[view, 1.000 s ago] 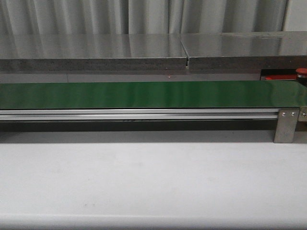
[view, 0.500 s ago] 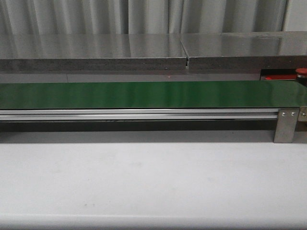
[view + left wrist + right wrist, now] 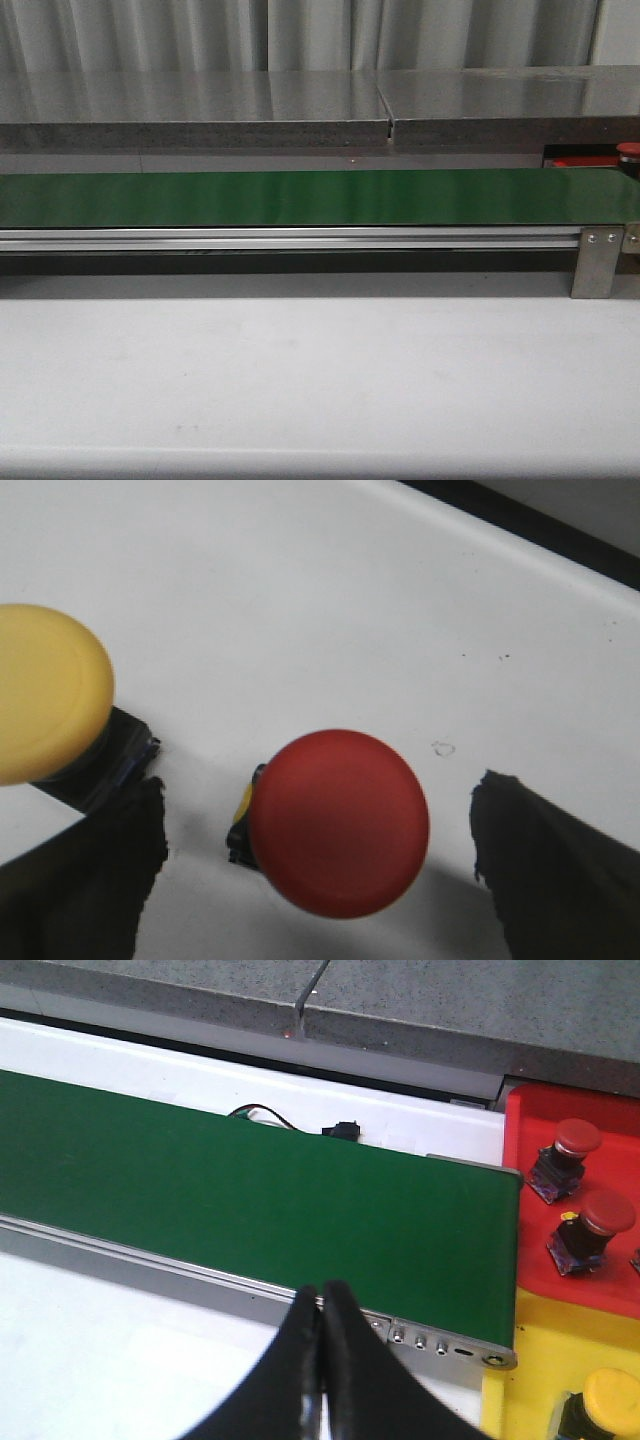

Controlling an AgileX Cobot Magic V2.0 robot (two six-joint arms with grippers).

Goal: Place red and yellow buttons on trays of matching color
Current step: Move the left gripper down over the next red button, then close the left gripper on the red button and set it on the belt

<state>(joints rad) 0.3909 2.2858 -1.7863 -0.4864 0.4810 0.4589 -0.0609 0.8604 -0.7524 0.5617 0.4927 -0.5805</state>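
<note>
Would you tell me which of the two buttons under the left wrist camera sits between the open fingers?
The red button: it lies between the left gripper fingers, while the yellow button sits outside them.

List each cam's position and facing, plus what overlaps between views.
Front: faces forward over the table at the green belt; no arm shows.
Left wrist: looks down on a red button between open left claw fingers.
Right wrist: above belt end, shut right claw, red tray.
Shared: front and right wrist both show belt and red tray.
</note>
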